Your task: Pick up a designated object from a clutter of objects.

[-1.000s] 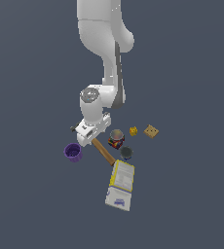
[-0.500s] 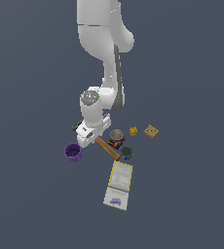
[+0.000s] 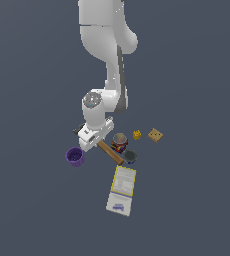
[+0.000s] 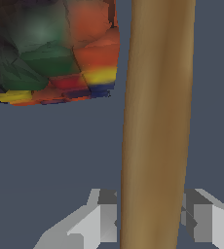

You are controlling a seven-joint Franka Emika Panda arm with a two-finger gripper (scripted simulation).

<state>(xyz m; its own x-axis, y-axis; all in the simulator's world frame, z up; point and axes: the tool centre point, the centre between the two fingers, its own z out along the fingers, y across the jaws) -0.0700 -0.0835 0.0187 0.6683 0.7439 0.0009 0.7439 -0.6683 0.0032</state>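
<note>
In the exterior view, the gripper (image 3: pixel 92 141) sits low over the hammer (image 3: pixel 111 152), whose handle runs between the purple cup (image 3: pixel 75 156) and the colourful can (image 3: pixel 119 142).

In the wrist view, the fingers (image 4: pixel 104 219) straddle the wooden handle, one on each side, seemingly touching it. Gripped nearer the heavy head than the handle's end, the hammer may pivot or slip and knock the can (image 4: pixel 50 48).

- The hammer handle (image 4: pixel 155 121) is seen between the gripper (image 4: pixel 150 219) fingers, seemingly touching.
- The can (image 3: pixel 119 142) is placed beside it; the cup (image 3: pixel 75 156) lies toward the exterior view's left.
</note>
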